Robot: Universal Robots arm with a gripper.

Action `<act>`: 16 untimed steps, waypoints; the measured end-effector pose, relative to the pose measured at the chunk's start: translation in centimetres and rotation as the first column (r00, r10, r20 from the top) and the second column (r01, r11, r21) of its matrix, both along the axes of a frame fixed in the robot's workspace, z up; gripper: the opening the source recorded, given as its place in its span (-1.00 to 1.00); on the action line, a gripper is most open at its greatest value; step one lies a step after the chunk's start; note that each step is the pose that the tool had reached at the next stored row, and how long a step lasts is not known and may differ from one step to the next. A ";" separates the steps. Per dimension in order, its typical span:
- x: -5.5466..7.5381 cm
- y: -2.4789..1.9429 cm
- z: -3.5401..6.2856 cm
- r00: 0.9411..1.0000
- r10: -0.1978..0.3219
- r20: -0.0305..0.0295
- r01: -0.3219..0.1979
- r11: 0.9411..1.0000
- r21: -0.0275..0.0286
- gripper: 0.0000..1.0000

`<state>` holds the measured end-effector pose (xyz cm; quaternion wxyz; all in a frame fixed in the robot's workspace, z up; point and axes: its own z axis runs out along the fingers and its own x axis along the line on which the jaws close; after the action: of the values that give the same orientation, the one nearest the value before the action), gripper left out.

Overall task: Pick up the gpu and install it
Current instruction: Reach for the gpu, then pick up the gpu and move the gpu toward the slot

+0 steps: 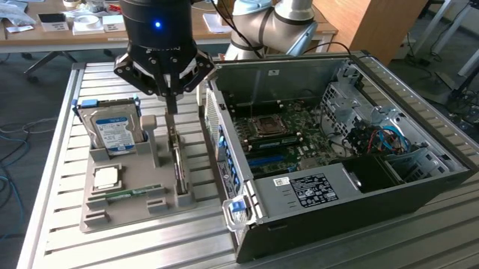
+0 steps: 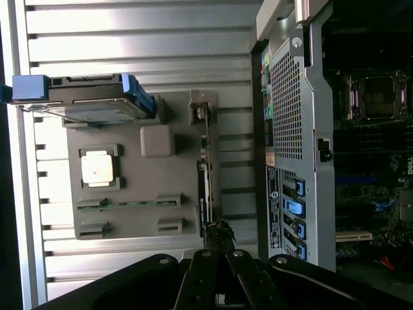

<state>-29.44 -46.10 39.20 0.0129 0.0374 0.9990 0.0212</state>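
Found the gpu (image 1: pixel 178 162) standing on its long edge in a slot of the grey holder tray (image 1: pixel 123 218), along the tray side nearest the computer case (image 1: pixel 337 196) and not yet inside that case. Saw the gripper (image 1: pixel 170 110) lowered straight over the card, fingers brought together and pinched on its upper edge, at the end farther from the exterior camera. Confirmed the same grip in the wrist view: gripper (image 2: pixel 218 234) with dark fingers meeting in a point on one end of the thin gpu (image 2: pixel 204 174).

Counted other parts in the same tray: a silver hard drive (image 1: pixel 112 126) with a blue-and-white label, upright in blue rails toward the exterior view's left; a square processor chip (image 1: pixel 107 178) lying flat in its pocket; a narrow green memory stick (image 1: pixel 133 194) standing on its long edge near the chip, well apart from the gripper.

Placed the tray on the slatted aluminium table (image 1: pixel 53 224), just beside the case, on the exterior view's left of it. Looked into the case, laid on its side with the panel off: motherboard (image 1: pixel 292 120) facing up, CPU socket (image 1: pixel 266 126) near its middle, a blue expansion slot (image 1: pixel 270 161) below that, blue and red cables (image 1: pixel 378 137) toward the exterior view's right. Made out the grey robot arm (image 1: pixel 270 22) behind the case
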 end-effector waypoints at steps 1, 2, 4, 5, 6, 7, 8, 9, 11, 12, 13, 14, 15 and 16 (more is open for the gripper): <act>0.0 -0.06 0.00 1.000 0.000 0.000 0.000 1.000 0.000 -0.79; 0.0 -0.06 0.00 1.000 0.000 0.000 0.000 1.000 0.000 -0.79; 0.0 -0.07 0.00 1.000 0.000 0.000 0.000 1.000 0.000 -0.79; 0.0 -0.07 0.00 1.000 0.000 0.000 0.000 1.000 0.000 -0.79; 0.0 -0.07 0.00 1.000 0.000 0.000 0.000 1.000 0.000 -0.79; 0.0 -0.07 0.00 1.000 0.000 0.000 0.000 1.000 0.000 -0.79; 0.0 -0.07 -0.01 1.000 0.000 0.000 0.000 1.000 0.000 -0.79; 0.0 -0.07 0.00 1.000 0.000 0.000 0.000 1.000 0.000 -0.79; 0.0 -0.07 -0.01 1.000 0.000 0.000 0.000 1.000 0.000 -0.79; 0.0 -0.07 0.00 1.000 0.000 0.000 0.000 1.000 0.000 -0.79; 0.0 -0.07 -0.01 1.000 0.000 0.000 0.000 1.000 0.000 -0.79; 0.0 -0.07 0.00 1.000 0.000 0.000 0.000 1.000 0.000 -0.77; 0.0 -0.07 0.00 1.000 0.000 0.000 0.000 1.000 0.000 -0.77; 0.0 -0.07 0.00 1.000 0.000 0.000 0.000 1.000 0.000 -0.77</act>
<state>-29.44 -46.17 39.19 0.0130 0.0374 0.9990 0.0211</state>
